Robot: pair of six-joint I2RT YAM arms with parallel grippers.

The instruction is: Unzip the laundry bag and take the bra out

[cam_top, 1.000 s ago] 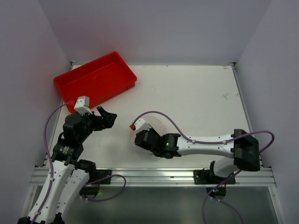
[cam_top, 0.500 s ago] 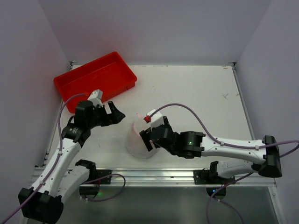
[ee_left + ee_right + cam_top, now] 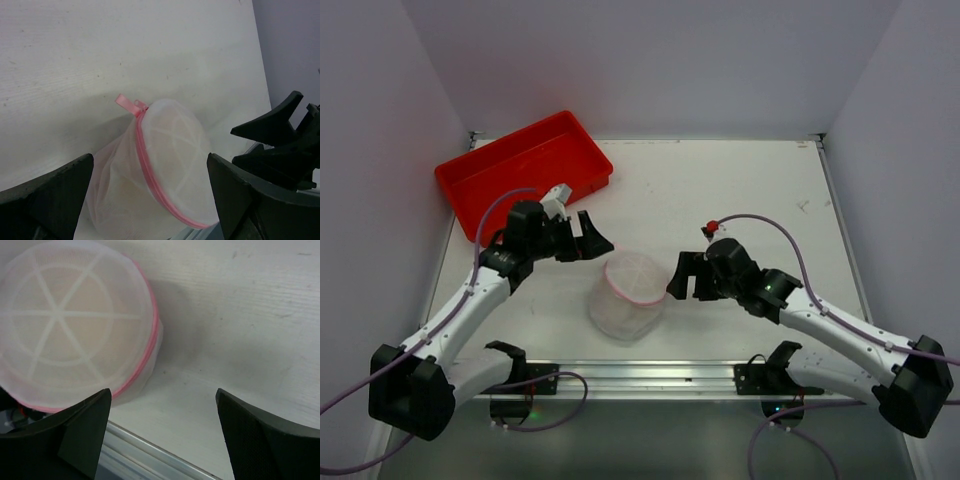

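The laundry bag, a round white mesh pouch with a pink zipper rim, stands on the table near its front edge, between my two grippers. A peach-beige mass, the bra, shows faintly through the mesh. My left gripper hangs open just up and left of the bag, apart from it. In the left wrist view the bag lies ahead between the spread fingers, a pink ribbon loop at its top. My right gripper is open just right of the bag, holding nothing.
A red plastic tray sits at the back left of the white table. The metal front rail runs right below the bag. Grey walls close in the left, right and back sides.
My right gripper has opened, let go of the bag and drawn back to the right. The bag now stands free. My left arm has reached forward and right towards it.
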